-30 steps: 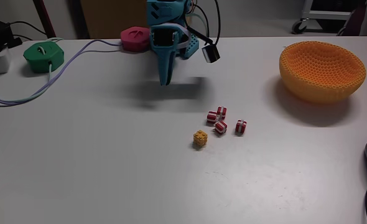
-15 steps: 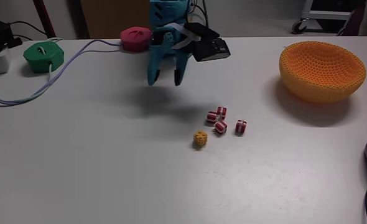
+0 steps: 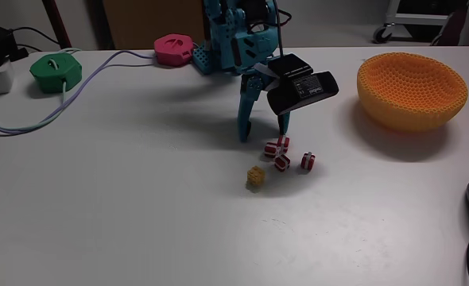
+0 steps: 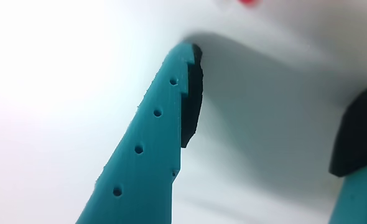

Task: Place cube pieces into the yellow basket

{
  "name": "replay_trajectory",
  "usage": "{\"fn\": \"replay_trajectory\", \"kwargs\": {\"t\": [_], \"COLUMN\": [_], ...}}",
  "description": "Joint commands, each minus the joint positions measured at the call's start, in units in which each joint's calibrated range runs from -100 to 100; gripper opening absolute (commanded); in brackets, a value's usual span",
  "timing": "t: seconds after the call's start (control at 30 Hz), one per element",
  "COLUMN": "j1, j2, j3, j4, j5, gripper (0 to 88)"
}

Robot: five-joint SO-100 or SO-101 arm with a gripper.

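Over cube pieces on worktop you've got end effector spread wide, gripping nothing; yellow basket sits well right.

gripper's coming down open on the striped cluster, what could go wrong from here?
1. The red-and-white cubes sit packed close, so the open gripper may pinch two or knock neighbours away.
2. The yellow cube lies just beside and could be nudged.
3. The yellow basket is far right; a loose pinch may drop a cube in transit.
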Motion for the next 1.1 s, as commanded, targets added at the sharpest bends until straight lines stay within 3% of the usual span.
{"fn": "replay_trajectory", "kwargs": {"t": [0.0,0.27,0.43,0.63,0.8,0.93,1.07], "j1": [-0.25,-1.18,-1.55,-1.09,-0.71,0.31,0.31], "j2": [5.44,13.78,13.68,13.97,13.02,9.52,1.28], "j3": [-5.8,-13.41,-13.6,-13.79,-14.85,-19.19,-32.86], "j4": [-4.32,-6.58,-5.37,-4.06,-1.46,6.1,28.78], "j5": [0.83,0.73,-1.22,-2.39,-1.32,0.98,4.2], "gripper": [37.3,33.8,22.6,2.7,0.0,0.0,0.0]}}
